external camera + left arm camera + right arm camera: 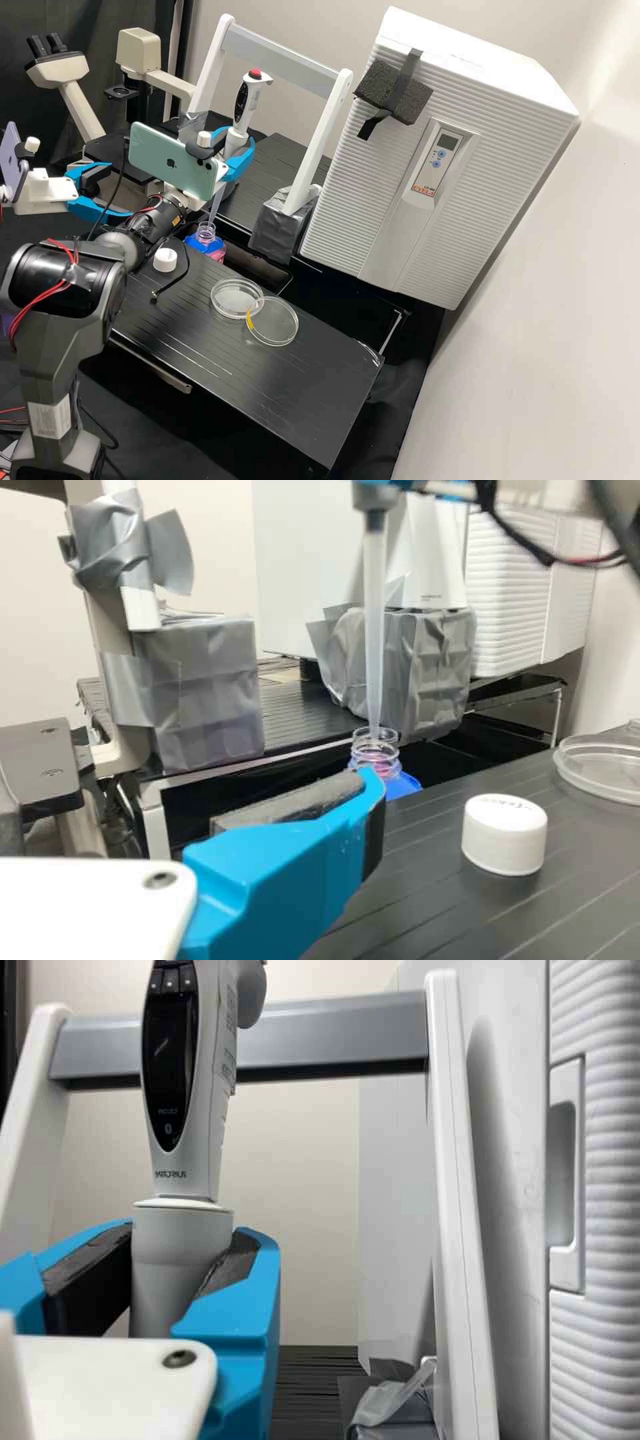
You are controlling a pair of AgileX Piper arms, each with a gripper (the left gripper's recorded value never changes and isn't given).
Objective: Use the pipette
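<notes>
**Holding Pipette Tip at the Bottle Mouth**

Clamped low on its barrel by the right gripper (230, 155): white pipette with a dark display and red top button (247, 93). Held upright, probably to send the long clear tip (215, 212) straight down into the small uncapped bottle of pink liquid (208, 241) on the black bench. Standing near that bottle, spread wide and empty: left gripper (93, 193), likely posted to watch. Lying just beside the bottle: round white cap (165, 260).

Seen from the left wrist: tip end at or just inside the bottle's mouth (375, 742). Seen from the right wrist instead: both blue fingers (240, 1290) hugging the barrel (180, 1250).
</notes>
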